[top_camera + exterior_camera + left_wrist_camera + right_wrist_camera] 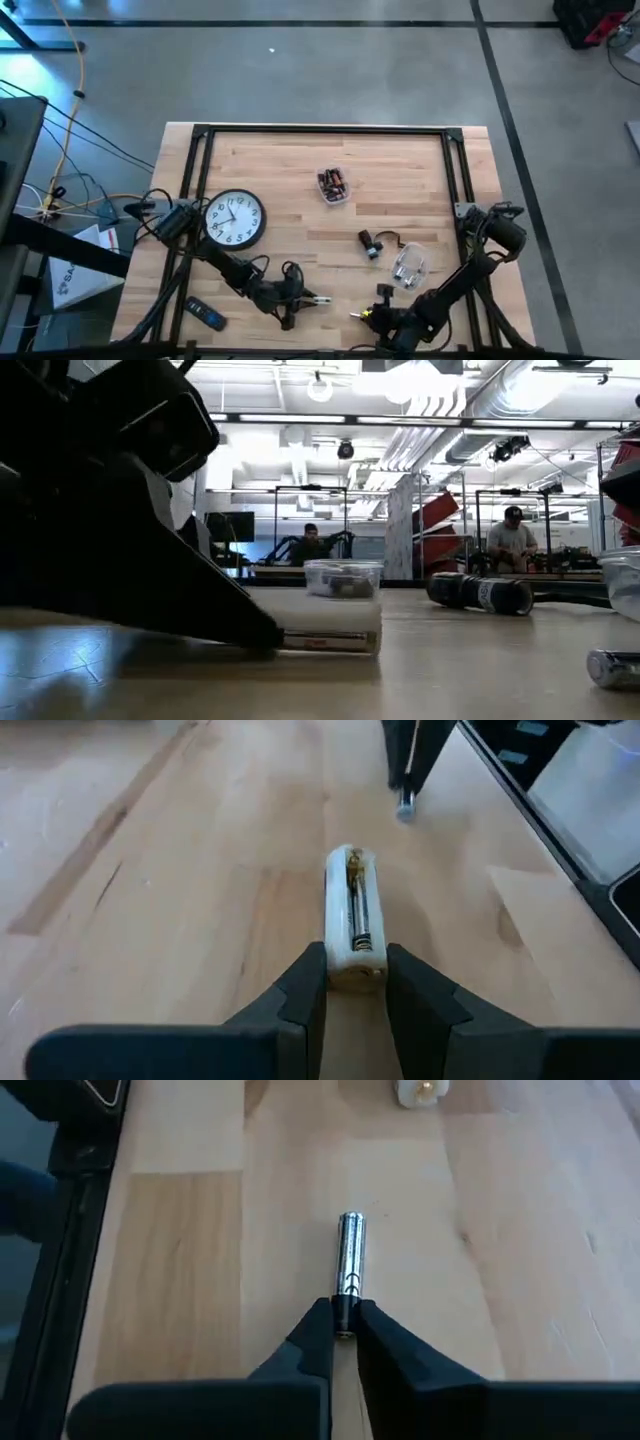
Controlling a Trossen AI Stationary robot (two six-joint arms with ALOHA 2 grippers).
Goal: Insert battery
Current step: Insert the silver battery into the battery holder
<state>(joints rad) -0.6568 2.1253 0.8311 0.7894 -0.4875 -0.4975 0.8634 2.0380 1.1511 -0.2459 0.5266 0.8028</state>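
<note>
- A light wooden table with a dark metal frame is seen from above; both dark robot arms reach in from its left and right sides.
- The left gripper sits low at the near edge, left of centre; its two fingers are clamped on one end of a white battery holder, which lies flat on the wood with its open slot facing up and a metal spring showing inside.
- The right gripper is low at the near edge, right of centre; its fingers are pinched narrowly around the end of a silver AA battery, which points toward the holder.
- Battery and holder are close, tip facing tip, but apart; in the overhead view a small gap of bare wood separates them.
- Elsewhere on the table: a round white wall clock at the left; a small clear tub of batteries near the middle; a clear plastic tub to the right; a small black remote at the near left.
</note>
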